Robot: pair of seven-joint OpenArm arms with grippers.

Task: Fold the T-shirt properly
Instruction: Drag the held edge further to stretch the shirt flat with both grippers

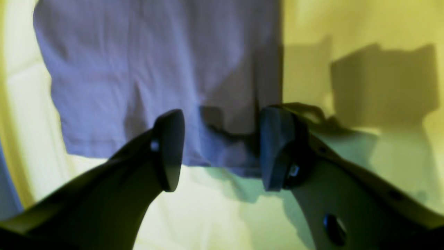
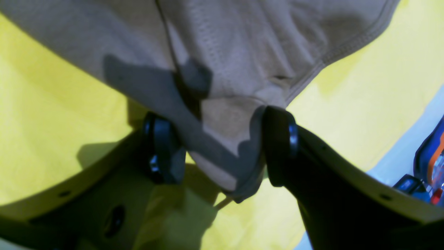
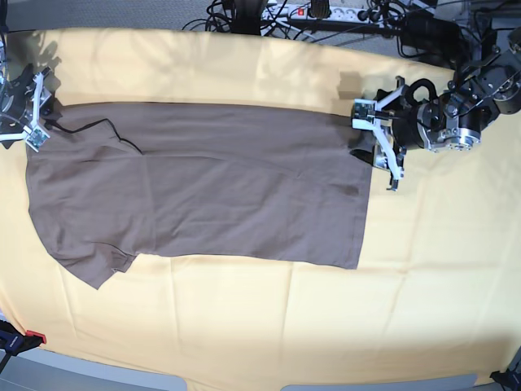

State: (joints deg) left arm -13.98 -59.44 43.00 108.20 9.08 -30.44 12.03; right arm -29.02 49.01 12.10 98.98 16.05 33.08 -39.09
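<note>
A big yellow cloth (image 3: 244, 326) covers the tabletop almost all the way. It has soft fold lines and a few small wrinkles. Light falls on it from above and makes dark shadows. At the far edge lies a bunch of black cables (image 3: 244, 12) and a white power strip (image 3: 321, 10). A thin strip of gray shows along the near edge (image 3: 89, 376). A small red and black thing (image 3: 20, 338) sits at the near left corner.
</note>
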